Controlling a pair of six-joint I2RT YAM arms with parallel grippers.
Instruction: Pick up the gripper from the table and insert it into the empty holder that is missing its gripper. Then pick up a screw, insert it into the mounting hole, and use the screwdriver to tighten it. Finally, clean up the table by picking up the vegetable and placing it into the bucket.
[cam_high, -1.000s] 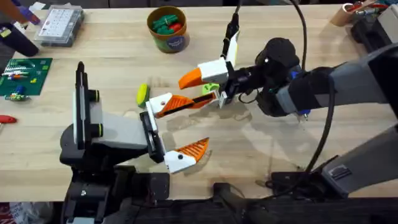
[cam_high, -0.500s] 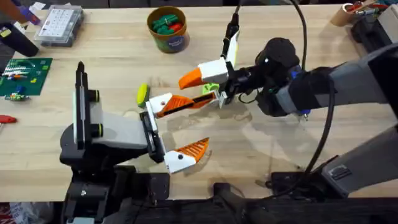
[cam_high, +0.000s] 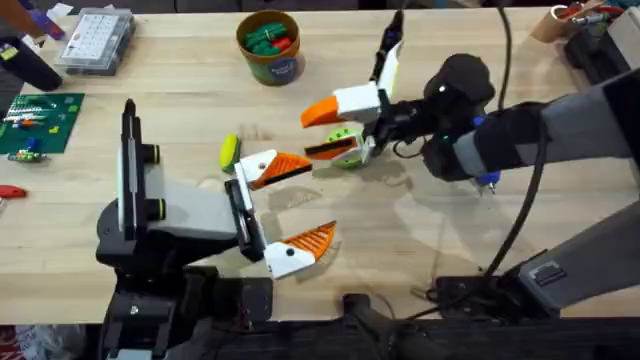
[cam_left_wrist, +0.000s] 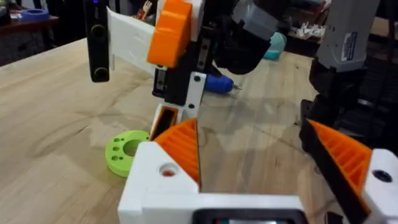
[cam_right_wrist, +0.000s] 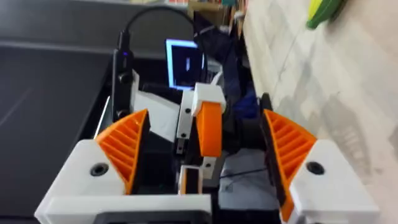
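Nearby, right hand spread wide, empty, bucket behind, green disc beside.

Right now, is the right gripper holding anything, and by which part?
Nothing: the right gripper is open, apart from the gripper on the holder.

Bucket near table far edge; compartment box far-left corner; circuit board left edge.
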